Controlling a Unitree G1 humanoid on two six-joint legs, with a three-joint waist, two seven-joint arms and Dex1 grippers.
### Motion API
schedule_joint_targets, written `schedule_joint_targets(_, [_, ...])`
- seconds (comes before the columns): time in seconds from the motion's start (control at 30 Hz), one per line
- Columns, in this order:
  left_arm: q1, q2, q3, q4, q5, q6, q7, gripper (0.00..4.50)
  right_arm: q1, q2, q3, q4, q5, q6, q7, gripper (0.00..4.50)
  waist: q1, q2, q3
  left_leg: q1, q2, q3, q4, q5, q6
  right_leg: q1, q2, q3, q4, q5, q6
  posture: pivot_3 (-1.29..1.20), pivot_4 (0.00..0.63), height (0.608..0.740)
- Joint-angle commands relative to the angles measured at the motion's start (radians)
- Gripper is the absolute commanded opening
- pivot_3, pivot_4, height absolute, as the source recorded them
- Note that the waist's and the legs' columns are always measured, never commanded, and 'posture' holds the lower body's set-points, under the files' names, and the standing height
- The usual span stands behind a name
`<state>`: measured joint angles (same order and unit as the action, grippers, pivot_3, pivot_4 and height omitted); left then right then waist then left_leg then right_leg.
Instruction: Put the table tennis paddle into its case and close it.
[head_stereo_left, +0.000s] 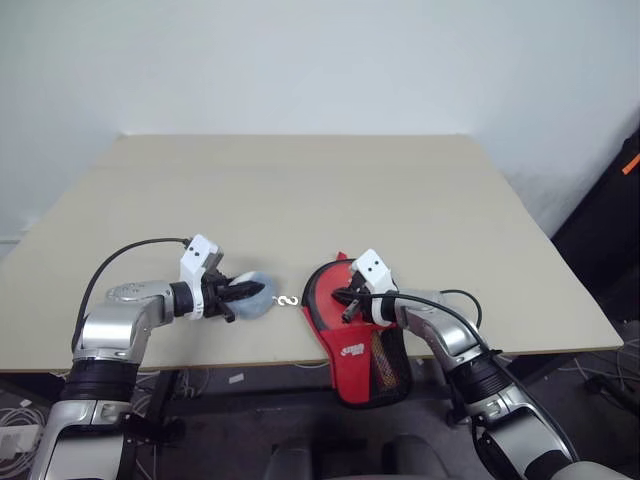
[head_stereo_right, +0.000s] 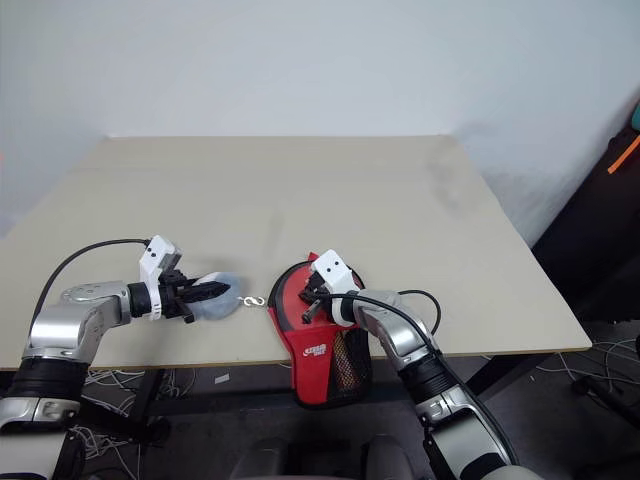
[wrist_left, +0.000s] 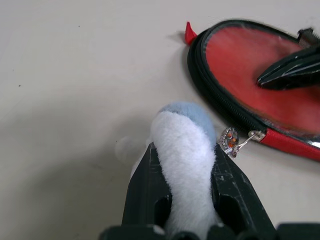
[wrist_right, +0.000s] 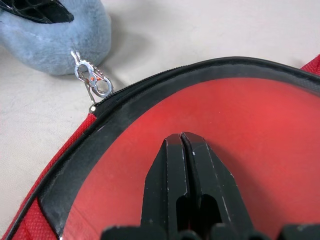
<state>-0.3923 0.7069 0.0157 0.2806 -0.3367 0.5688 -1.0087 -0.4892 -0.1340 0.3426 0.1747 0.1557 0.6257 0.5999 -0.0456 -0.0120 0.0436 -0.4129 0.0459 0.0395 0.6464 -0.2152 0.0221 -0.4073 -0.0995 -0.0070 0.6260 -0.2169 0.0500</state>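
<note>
Judging from how things lie, you have the table tennis paddle (wrist_right: 240, 130) already inside the case (head_stereo_left: 352, 345), which sits at the table's (head_stereo_left: 300, 180) near edge, its tail hanging over. What's left is zipping it. Your left gripper (wrist_left: 187, 165) is clamped on the fluffy blue-grey charm (wrist_left: 184, 145) clipped to the zipper pull (wrist_right: 92, 82), left of the case. Your right gripper (wrist_right: 182, 142), fingers together, presses on the clear panel over the paddle.

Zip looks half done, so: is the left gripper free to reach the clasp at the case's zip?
Probably not: the left gripper is shut on a fluffy blue-white charm, though the clasp lies unobstructed right beside it.
</note>
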Motion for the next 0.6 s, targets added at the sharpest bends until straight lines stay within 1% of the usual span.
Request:
schedule_joint_targets(0.03, [-0.071,0.005,-0.016,0.084,0.063,-0.058,0.024,0.29,0.018,0.002,0.013,-0.012,-0.007,0.025,0.005,0.0,0.0,0.0,0.0,0.0,0.0,0.0,0.0,0.0,0.0,0.0,0.0,0.0,0.0,0.0,0.0,0.0,0.0,0.74])
schedule_joint_targets(0.33, [-0.264,-0.032,-0.107,0.329,0.16,-0.198,-0.005,0.29,0.016,0.006,0.01,-0.011,-0.015,0.028,0.0,0.0,0.002,-0.001,-0.003,0.001,0.0,0.0,0.0,0.001,-0.001,0.001,0.001,0.0,0.001,0.0,0.001,0.0,0.0,0.74])
schedule_joint_targets(0.6, [-0.359,-0.075,-0.167,0.441,0.223,-0.26,-0.077,0.29,0.011,0.008,0.004,-0.004,-0.022,0.027,-0.002,0.0,0.003,-0.001,-0.004,0.001,0.0,-0.001,0.002,0.001,-0.001,0.001,0.001,0.0,0.002,-0.001,0.003,0.0,0.0,0.74])
